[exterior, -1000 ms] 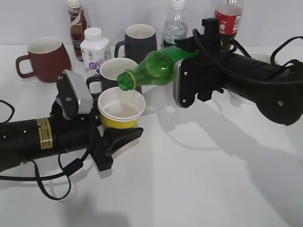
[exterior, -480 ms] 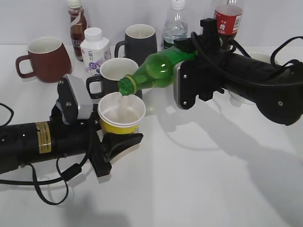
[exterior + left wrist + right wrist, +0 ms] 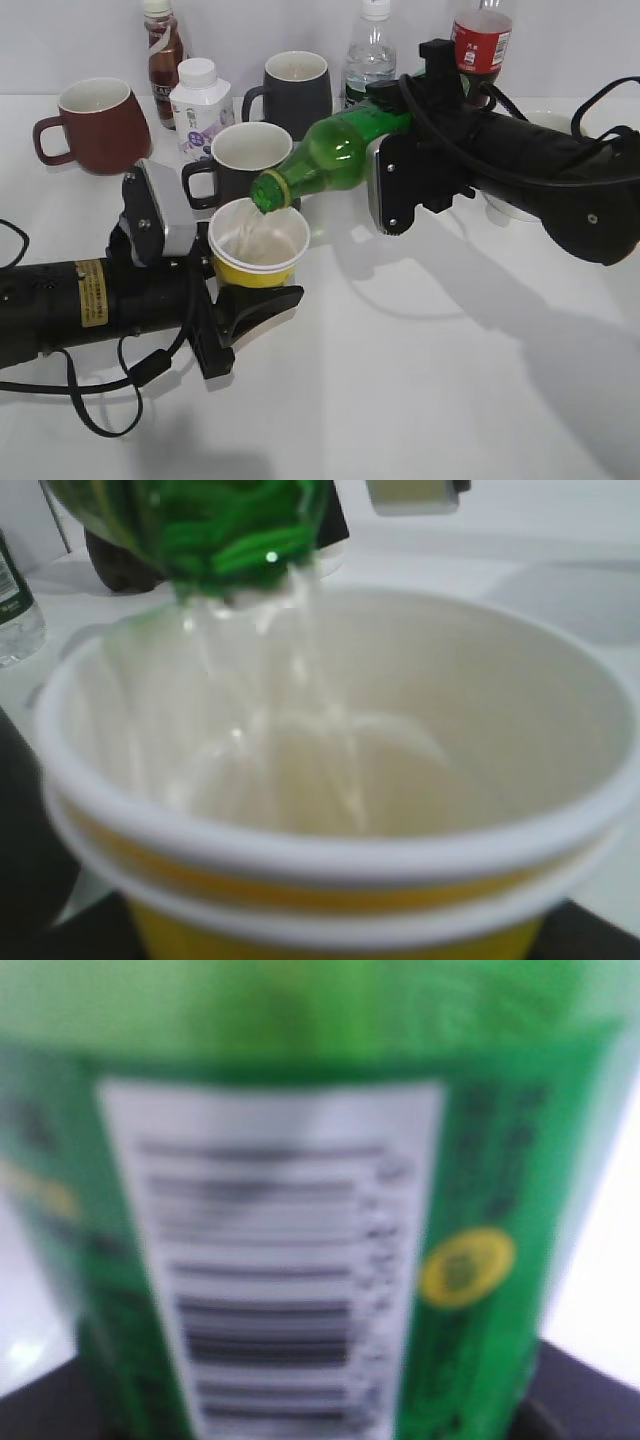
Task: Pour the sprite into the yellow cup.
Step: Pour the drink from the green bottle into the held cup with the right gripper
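The sprite [image 3: 335,155] lies tipped well past level, its long axis running from upper right down to lower left, neck end lowest and aimed toward the worktop's left edge. Its open mouth sits right over the far rim of the yellow cup [image 3: 256,250], and clear liquid is streaming in; up close it runs down the cup's [image 3: 340,780] white inside wall and pools at the bottom. The right gripper [image 3: 400,150] is clamped around the bottle's body, and the right wrist camera is filled with the green label and its white barcode patch [image 3: 270,1260], blurred at that range. The left gripper [image 3: 240,290] grips the cup low down; its jaws look closed on the cup, though most of them is hidden behind it. The cup and the bottle's mouth are left of the worktop's middle. Just behind the cup stands a dark mug [image 3: 240,160]. Along the back edge: a dark red mug [image 3: 95,122], a white carton [image 3: 200,105], a grey mug [image 3: 295,90], a clear water bottle [image 3: 372,55] and a cola bottle [image 3: 482,40].
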Available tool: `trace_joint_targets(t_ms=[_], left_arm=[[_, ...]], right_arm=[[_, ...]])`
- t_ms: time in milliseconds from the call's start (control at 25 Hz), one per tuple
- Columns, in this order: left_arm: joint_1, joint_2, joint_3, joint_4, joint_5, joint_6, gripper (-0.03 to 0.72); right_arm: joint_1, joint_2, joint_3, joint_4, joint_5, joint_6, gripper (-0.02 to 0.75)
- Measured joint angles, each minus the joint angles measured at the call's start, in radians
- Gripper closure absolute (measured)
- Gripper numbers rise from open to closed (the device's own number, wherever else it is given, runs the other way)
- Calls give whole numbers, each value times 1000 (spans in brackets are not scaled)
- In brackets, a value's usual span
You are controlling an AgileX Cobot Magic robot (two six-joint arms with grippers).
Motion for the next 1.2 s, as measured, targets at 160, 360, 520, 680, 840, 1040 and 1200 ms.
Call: trace_joint_targets(t_ms=[160, 360, 520, 680, 840, 1040, 1200], left_arm=[[0, 0, 1, 1, 0, 0, 263], [0, 0, 1, 2, 0, 0, 263], [0, 0, 4, 3, 0, 0, 263], [0, 0, 4, 3, 0, 0, 263], [0, 0, 4, 5, 0, 0, 263], [0, 0, 4, 5, 0, 0, 263], [0, 0, 4, 5, 0, 0, 263]], right_arm=[[0, 0, 0, 0, 0, -3, 330], [0, 0, 0, 0, 0, -15, 330], [0, 0, 0, 0, 0, -21, 330], [0, 0, 0, 0, 0, -23, 330], [0, 0, 0, 0, 0, -26, 330], [0, 0, 0, 0, 0, -28, 330], [0, 0, 0, 0, 0, -29, 330]])
